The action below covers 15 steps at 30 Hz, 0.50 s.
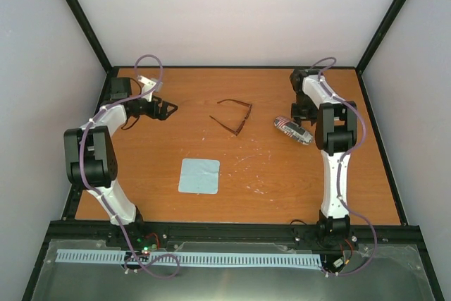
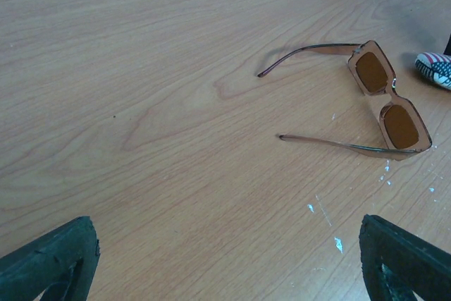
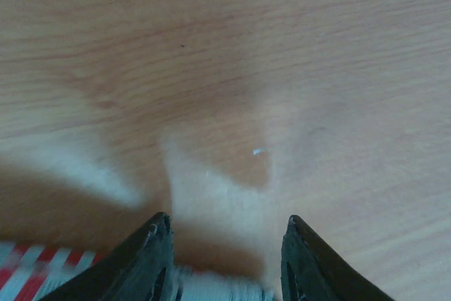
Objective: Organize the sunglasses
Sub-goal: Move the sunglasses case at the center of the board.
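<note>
The sunglasses (image 1: pixel 232 116) lie unfolded on the wooden table near its middle, both temple arms spread. In the left wrist view the sunglasses (image 2: pixel 389 96) show brown lenses, up and to the right of my left gripper (image 2: pixel 227 220). That gripper (image 1: pixel 171 109) is open wide and empty, a short way left of them. My right gripper (image 1: pixel 301 114) hangs low over the far end of the flag-patterned case (image 1: pixel 293 130). In the right wrist view its fingers stand apart (image 3: pixel 225 223), with the blurred case (image 3: pixel 211 290) at the bottom edge between them and reaching past the left finger.
A light blue square cloth (image 1: pixel 199 175) lies flat on the table in front of the sunglasses. Black frame rails (image 1: pixel 232 230) run along the near edge, and grey walls close in the sides and back. Small white flecks (image 2: pixel 338 244) mark the wood.
</note>
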{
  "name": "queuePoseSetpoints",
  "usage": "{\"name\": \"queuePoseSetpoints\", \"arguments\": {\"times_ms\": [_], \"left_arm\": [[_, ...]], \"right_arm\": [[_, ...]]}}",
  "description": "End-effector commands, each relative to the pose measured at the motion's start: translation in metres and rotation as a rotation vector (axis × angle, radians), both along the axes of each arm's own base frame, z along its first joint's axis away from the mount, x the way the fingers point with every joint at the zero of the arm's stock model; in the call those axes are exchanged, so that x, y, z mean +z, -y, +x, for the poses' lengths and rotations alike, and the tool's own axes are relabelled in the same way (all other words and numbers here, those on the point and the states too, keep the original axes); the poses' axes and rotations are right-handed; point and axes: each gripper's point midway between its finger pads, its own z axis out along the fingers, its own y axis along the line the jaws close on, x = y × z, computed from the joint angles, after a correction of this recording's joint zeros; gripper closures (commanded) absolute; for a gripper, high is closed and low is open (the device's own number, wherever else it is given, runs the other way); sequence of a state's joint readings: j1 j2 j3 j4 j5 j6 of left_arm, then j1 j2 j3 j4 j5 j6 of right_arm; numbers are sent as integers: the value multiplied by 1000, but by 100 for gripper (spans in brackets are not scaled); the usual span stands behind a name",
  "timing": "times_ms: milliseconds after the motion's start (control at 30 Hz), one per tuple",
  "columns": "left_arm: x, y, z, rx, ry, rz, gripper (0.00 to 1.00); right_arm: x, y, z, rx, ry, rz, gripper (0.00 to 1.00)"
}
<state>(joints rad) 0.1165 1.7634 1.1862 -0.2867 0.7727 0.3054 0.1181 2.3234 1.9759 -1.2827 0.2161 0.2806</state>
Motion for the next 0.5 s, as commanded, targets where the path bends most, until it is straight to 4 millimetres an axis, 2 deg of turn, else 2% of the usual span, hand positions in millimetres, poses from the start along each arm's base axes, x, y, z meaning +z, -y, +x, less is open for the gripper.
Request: {"name": "queuePoseSetpoints", "arguments": {"times_ms": [0,100,200,333,467], "left_arm": [[-8,1,-2,-13,-21,8,1],[-7,2,0,-21,-21,8,1],[-5,4,2,-31,-14,15,0],[-3,9,1,-53,2,28,1],[1,19,-5,-87,18,33,1]], "right_arm": [[-18,10,-11,10,-70,-49,57],[-25,4,-22,-8,-106,-13,59],[-26,-12,-40,-27,-132,66,62],[-14,-48,-55,-26,-120,190,64],[-12,-82,-67,-4,-146,279,65]]}}
